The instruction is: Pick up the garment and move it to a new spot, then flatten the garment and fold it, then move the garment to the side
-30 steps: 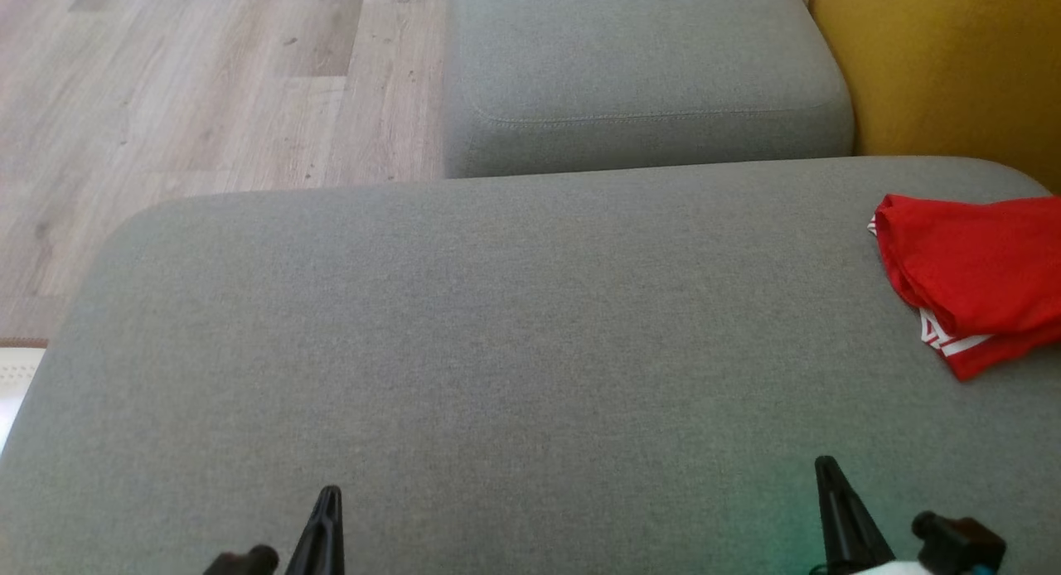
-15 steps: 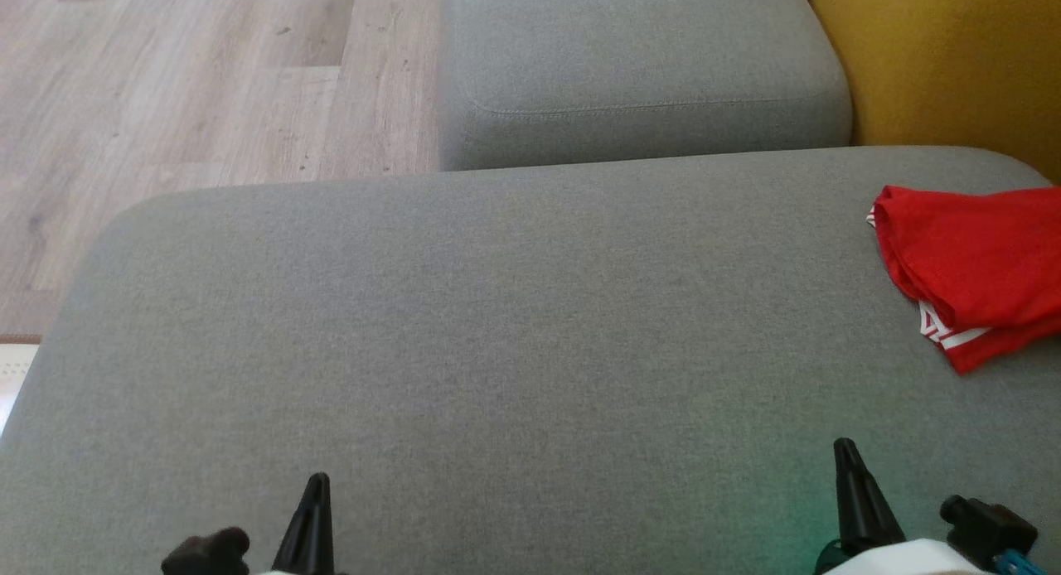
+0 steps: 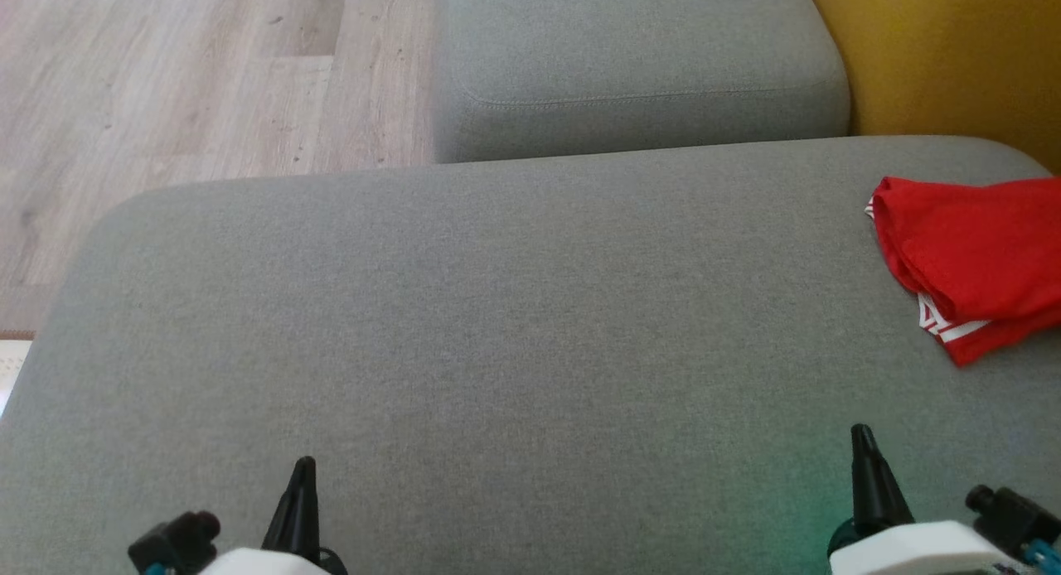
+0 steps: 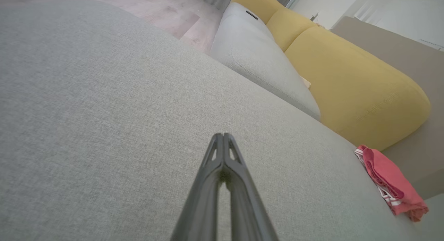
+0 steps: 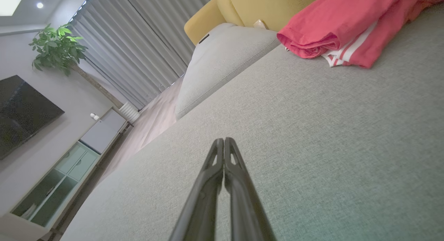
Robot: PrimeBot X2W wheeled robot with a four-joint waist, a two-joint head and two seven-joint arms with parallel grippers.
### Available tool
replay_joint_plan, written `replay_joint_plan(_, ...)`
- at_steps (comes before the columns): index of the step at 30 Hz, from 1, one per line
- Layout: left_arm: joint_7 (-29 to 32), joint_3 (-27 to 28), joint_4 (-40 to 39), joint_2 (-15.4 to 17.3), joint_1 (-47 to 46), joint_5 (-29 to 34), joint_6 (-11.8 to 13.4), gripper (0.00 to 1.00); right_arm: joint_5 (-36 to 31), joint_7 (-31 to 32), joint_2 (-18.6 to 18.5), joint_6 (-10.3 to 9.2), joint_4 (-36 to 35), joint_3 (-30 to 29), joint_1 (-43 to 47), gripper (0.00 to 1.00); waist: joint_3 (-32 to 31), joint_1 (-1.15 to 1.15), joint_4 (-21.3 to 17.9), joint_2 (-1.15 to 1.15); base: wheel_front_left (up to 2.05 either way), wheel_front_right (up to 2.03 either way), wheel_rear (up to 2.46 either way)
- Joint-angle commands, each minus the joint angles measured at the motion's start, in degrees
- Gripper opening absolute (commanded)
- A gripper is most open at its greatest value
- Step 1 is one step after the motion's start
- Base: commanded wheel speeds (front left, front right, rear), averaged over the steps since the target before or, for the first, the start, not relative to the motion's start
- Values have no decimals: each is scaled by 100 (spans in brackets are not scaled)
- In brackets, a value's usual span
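Claws first: left claw (image 3: 302, 475) at 7 o'clock in the head view and right claw (image 3: 864, 446) at 5 o'clock are both pinched fully shut with nothing between the fingers, and each wrist view confirms it, dark tips pressed together over bare upholstery. Over the last second the whole head picture has slid, so the camera is moving. Even so, the two claws now show higher and further apart than before, with their pale wrists coming into view. The red garment (image 3: 970, 252) has not been touched in that time. It sits at 3 o'clock, at the right end of the grey seat cushion (image 3: 497, 310), well apart from both claws and at about 1 o'clock from the right one. It looks like a soft folded bundle, layered at its rounded left edge, with white stripes peeking out at the lower hem. To my eye that reads as folded and set aside, task near its close. The cushion is a flat, tightly woven grey fabric with rounded corners. Beyond it, at 12 o'clock, a second grey cushion (image 3: 638, 53) shows a stitched seam. A mustard yellow backrest (image 3: 937, 53) sits at 1 o'clock, and pale wood-plank floor (image 3: 166, 78) at 10 o'clock.
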Motion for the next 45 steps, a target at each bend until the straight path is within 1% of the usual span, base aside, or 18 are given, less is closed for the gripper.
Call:
replay_joint_plan(1,16,155,-160,74,-352,-150,-43,0,152,27,-74,19,-205,-14,-342,0,6,0,-3,0,0,0,0)
replay_joint_plan(23,372,489,28,89,-760,-1801,-301,0,1696,393,-84,26,-231,-222,-644,0,150,0,-66,0,0,0,0)
replay_joint_plan(45,717,819,207,85,-1138,-3286,-537,0,3093,740,-83,33,-254,-426,-922,0,281,0,-123,0,0,0,0)
